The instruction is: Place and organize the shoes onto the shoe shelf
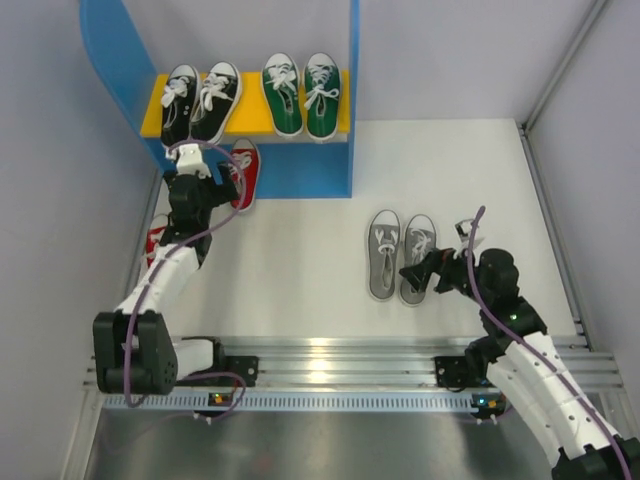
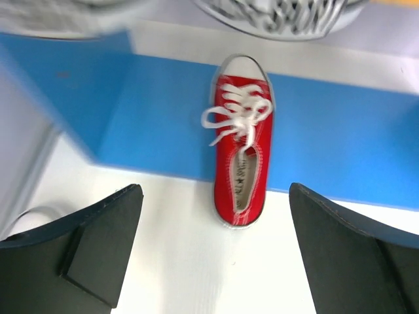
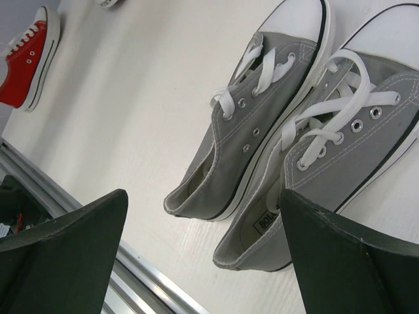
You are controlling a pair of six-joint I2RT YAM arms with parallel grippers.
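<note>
A white table [image 1: 300,270] carries everything; at its far left corner stands the blue shoe shelf [image 1: 300,178], open toward me. On its yellow upper board [image 1: 250,120] the black pair [image 1: 200,100] and the green pair [image 1: 302,95] sit side by side, toes away from me. Toward the table's right edge the grey pair [image 1: 402,255] lies together on the bare surface; my right gripper [image 3: 203,199] hangs at their heels, jaws spread and gripping nothing. My left gripper [image 2: 213,212] hovers over one red shoe [image 2: 241,160], jaws wide apart and empty; the shoe rests toe-in near the middle of the shelf's lower blue floor, its heel out over the white table. The second red shoe [image 1: 155,240] lies by the table's left edge, beside my left arm. I judge this shoe set down but not fully in; to finish well I should rise straight up, clear of the loose laces; nudge the heel inward squarely; and leave room just left of it for its mate.
</note>
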